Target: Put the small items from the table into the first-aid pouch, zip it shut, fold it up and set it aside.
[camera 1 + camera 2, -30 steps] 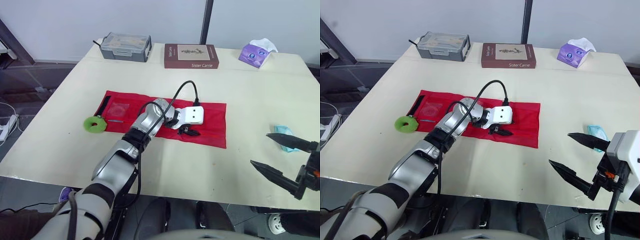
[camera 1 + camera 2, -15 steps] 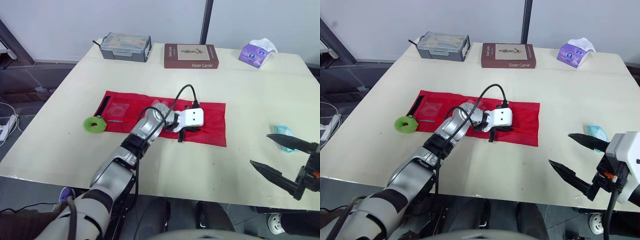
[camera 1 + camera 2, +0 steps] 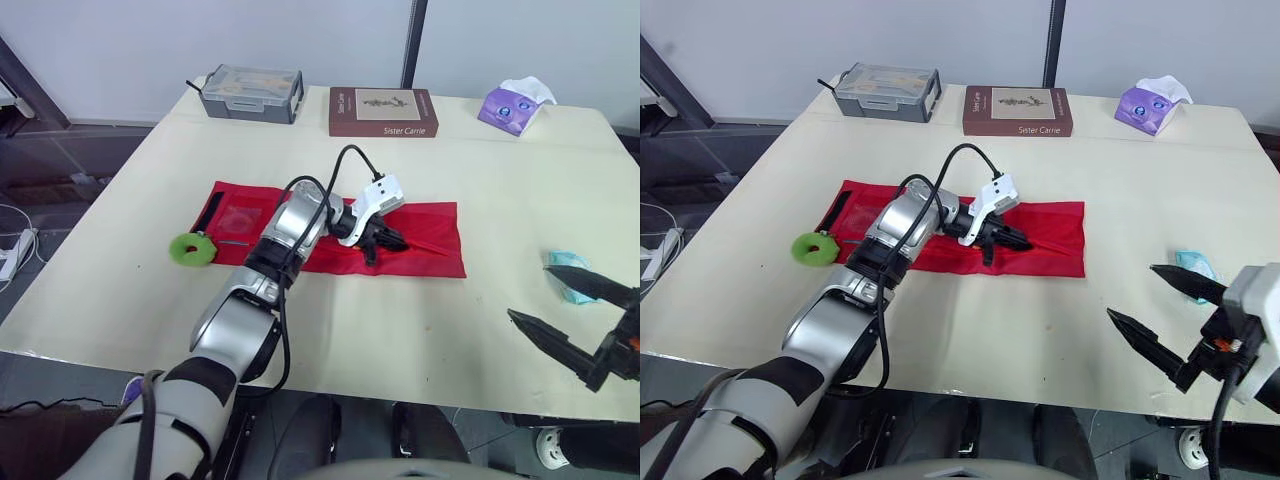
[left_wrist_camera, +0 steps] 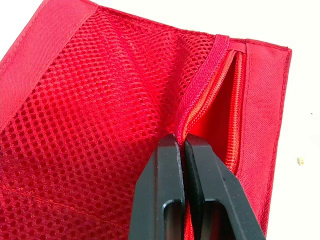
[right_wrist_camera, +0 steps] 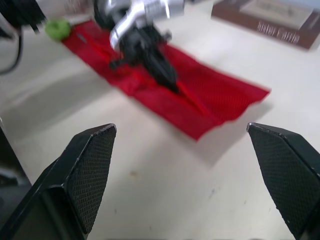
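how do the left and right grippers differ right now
The left gripper is shut, pinching the red pouch at its zipper edge; the right gripper is wide open, holding nothing. The left one is at the pouch; the right one hovers by the table's near right corner. Both have two black fingers.

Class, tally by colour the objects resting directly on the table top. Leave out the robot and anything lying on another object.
Red: 1, the pouch
Green: 1, the tape roll
Grey: 1, the case
Maroon: 1, the book
Purple: 1, the tissue pack
Pale blue: 1, the packet
Total: 6
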You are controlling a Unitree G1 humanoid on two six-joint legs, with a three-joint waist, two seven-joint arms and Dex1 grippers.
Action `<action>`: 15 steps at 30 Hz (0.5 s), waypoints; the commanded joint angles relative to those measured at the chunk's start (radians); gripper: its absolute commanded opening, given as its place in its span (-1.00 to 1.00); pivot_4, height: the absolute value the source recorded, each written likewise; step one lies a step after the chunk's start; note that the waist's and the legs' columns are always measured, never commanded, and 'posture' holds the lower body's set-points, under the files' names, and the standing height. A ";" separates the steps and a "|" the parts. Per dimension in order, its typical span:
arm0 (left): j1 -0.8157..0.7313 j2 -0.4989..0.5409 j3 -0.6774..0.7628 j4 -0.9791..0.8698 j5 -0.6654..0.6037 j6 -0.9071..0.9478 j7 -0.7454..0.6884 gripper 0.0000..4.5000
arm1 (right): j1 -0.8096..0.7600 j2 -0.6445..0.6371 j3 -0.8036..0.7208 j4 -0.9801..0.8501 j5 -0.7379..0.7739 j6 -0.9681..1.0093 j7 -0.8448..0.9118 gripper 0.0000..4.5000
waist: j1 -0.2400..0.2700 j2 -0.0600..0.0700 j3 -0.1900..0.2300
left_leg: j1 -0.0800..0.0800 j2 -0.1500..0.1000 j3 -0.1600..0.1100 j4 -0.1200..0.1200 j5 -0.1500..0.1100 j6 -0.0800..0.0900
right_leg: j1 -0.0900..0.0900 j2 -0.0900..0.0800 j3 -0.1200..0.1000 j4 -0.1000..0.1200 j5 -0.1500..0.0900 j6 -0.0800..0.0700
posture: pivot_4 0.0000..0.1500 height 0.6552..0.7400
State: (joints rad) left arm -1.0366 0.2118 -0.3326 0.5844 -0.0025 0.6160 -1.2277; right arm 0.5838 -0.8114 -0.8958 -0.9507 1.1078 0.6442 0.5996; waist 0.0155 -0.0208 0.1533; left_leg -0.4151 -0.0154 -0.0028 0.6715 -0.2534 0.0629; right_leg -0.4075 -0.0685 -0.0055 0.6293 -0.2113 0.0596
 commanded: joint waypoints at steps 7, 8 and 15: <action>0.015 -0.077 0.033 -0.026 -0.026 -0.054 0.132 -0.96 | -0.187 -0.215 0.042 0.270 -0.085 0.373 -0.428 1.00 | -0.002 0.000 0.000 | 0.001 0.000 0.002 0.000 0.000 0.000 | 0.000 -0.001 0.002 0.000 0.000 0.000 | 1.00 1.00; 0.020 -0.088 0.035 -0.037 -0.029 -0.050 0.146 -0.96 | -0.219 -0.236 0.061 0.309 -0.078 0.424 -0.454 1.00 | 0.000 0.000 0.000 | 0.000 0.000 0.003 0.000 0.000 0.000 | -0.001 -0.002 0.002 0.000 0.000 0.000 | 1.00 1.00; 0.063 -0.150 0.022 -0.085 -0.036 -0.043 0.210 -0.96 | -0.563 -0.244 0.329 0.600 -0.164 0.532 -0.524 1.00 | 0.000 0.002 0.000 | -0.001 0.000 0.003 -0.001 0.000 0.000 | -0.002 -0.002 0.002 0.000 0.000 0.000 | 1.00 1.00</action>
State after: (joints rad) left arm -0.9701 0.0839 -0.3151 0.5477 -0.0139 0.5836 -1.0286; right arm 0.0644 -1.0536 -0.5994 -0.3990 0.9781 1.1701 0.0845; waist 0.0155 -0.0189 0.1529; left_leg -0.4156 -0.0158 0.0003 0.6710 -0.2533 0.0629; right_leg -0.4091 -0.0702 -0.0033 0.6295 -0.2111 0.0592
